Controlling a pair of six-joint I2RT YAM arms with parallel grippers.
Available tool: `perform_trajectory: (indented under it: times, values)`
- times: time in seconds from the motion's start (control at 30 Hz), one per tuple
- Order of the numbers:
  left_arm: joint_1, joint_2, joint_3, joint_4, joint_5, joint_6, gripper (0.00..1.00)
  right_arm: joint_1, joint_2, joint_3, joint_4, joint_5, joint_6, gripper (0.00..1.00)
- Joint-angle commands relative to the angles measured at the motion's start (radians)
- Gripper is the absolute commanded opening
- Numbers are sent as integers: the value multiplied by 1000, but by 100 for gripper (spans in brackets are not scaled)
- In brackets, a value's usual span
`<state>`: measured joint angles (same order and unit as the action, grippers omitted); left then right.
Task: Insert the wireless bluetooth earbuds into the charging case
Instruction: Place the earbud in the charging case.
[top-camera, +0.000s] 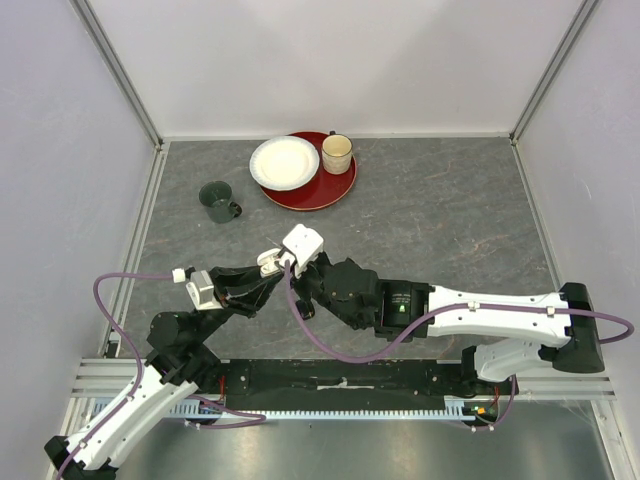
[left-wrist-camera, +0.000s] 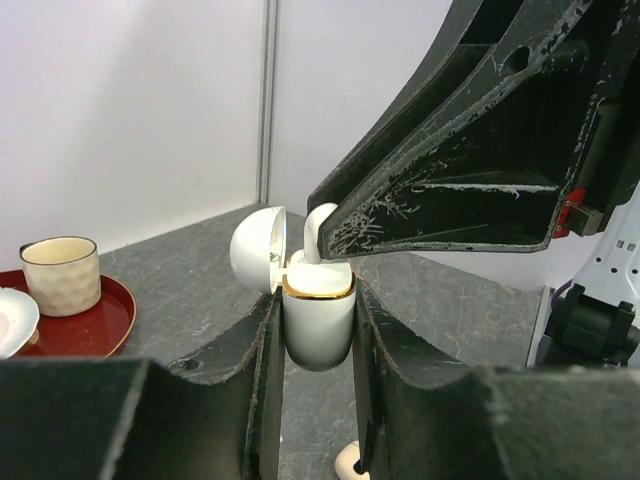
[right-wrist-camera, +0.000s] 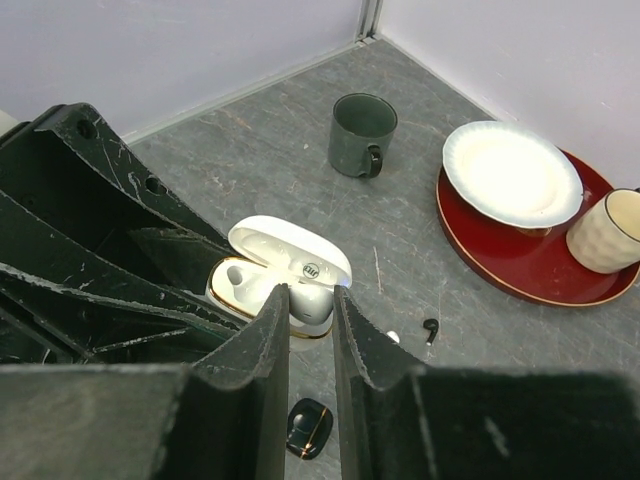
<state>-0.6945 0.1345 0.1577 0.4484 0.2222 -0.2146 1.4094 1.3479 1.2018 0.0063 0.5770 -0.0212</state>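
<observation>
Bright even light, faint shadows, sharp

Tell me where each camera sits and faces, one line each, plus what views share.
Top external: above and behind, looking down on the table; both arms show.
Left wrist: faces forward along left gripper, shut on charging case.
Right wrist: looks down past right gripper, pinching white earbud, onto case.
Shared by all: case, red tray.

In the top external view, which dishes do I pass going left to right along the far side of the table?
green mug → white plate → beige cup
</observation>
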Motion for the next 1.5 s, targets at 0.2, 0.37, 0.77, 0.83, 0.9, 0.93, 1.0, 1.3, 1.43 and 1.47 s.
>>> perform_trajectory:
  times: [0.2,0.37,0.77,0.83,0.9,0.93,1.0,1.3,1.43,1.47]
  values:
    - [3,-1,46,72,-15,49,2,-4,14,56,-86,-19,47,17]
    - [3,5,45,70,-12,46,2,-6,10,76,-88,4,79,48]
    - [3,8,45,69,-14,46,2,-260,-116,96,-78,-262,477,84]
    - [3,10,48,70,-14,47,2,-286,-131,91,-78,-342,506,88]
    - [3,17,51,76,-12,49,2,-320,-136,87,-91,-390,575,89]
    - [3,20,52,78,-11,50,2,-335,-138,84,-95,-423,607,89]
    - [4,31,57,82,-6,55,2,-383,-130,78,-108,-550,706,89]
    - [3,63,62,116,5,63,2,-517,-44,-4,-42,-1031,989,88]
    - [3,65,63,124,2,67,2,-533,-1,-65,93,-1147,1095,88]
    - [3,63,63,124,2,69,2,-533,2,-79,128,-1166,1124,88]
